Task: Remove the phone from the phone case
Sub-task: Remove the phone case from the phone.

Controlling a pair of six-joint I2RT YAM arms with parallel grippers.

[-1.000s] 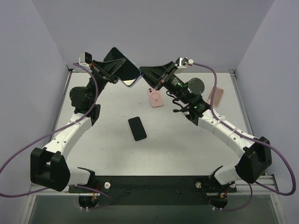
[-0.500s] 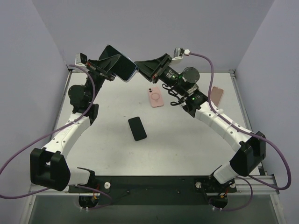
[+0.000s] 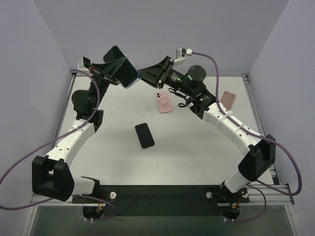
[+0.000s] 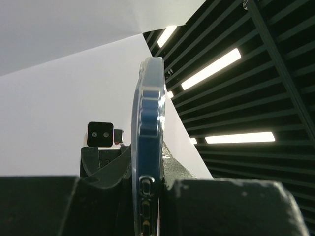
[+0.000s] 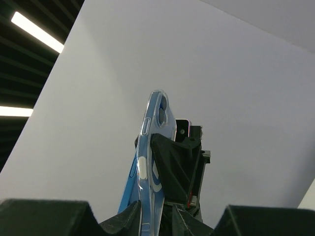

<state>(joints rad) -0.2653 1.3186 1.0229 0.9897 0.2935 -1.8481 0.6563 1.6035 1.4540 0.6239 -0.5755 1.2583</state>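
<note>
Top external: high behind the arm bases, looking down over the whole table (image 3: pixel 123 157). Left wrist: very close, edge-on to the cased phone (image 4: pixel 147 147), tilted up at ceiling lights (image 4: pixel 211 69). Right wrist: equally close, also upward. Both share that phone edge.

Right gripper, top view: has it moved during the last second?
Yes. The right gripper has shifted left and up-frame, farther from the pink phone case, which stayed put.

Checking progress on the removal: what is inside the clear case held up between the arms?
A blue phone sits inside the clear case, seen edge-on. The left gripper covers its middle, and whether any corner has come free cannot be seen.
</note>
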